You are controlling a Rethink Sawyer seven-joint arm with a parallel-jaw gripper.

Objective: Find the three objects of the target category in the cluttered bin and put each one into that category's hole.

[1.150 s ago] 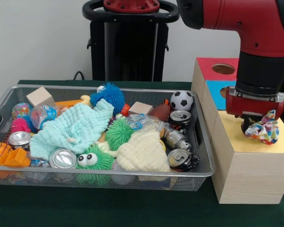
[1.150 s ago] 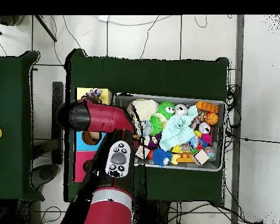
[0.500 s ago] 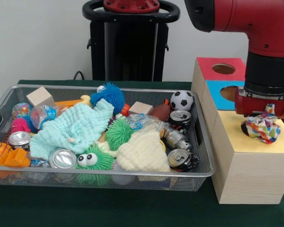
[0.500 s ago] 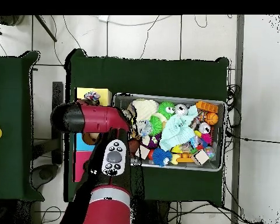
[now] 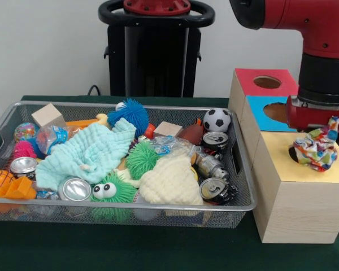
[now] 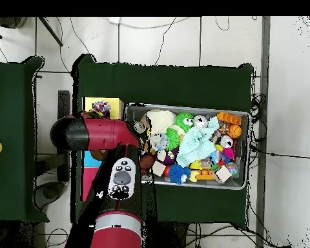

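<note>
A crumpled multicoloured cloth point(image 5: 317, 150) lies on the yellow top point(image 5: 278, 155) of the wooden box, over a dark hole whose edge shows at its left. In the overhead view the same cloth point(image 6: 102, 107) sits on the yellow section. My gripper point(image 5: 320, 119) is down behind the cloth, whose raised tip stands in front of it; the cloth hides the gripper's lower end. In the wire bin point(image 5: 242, 169) lie a light blue cloth point(image 5: 87, 152) and a cream cloth point(image 5: 170, 180) among toys and cans.
The box also has a red top with a hole point(image 5: 267, 82) and a blue top with a hole point(image 5: 277, 111). The bin holds several cans point(image 5: 217, 190), spiky balls point(image 5: 129, 112), wooden blocks point(image 5: 47, 116) and a small football point(image 5: 217, 119). The red arm point(image 6: 96, 132) spans the box.
The arm has moved right and slightly up in the front view. The multicoloured cloth stayed in about the same place on the yellow top.
</note>
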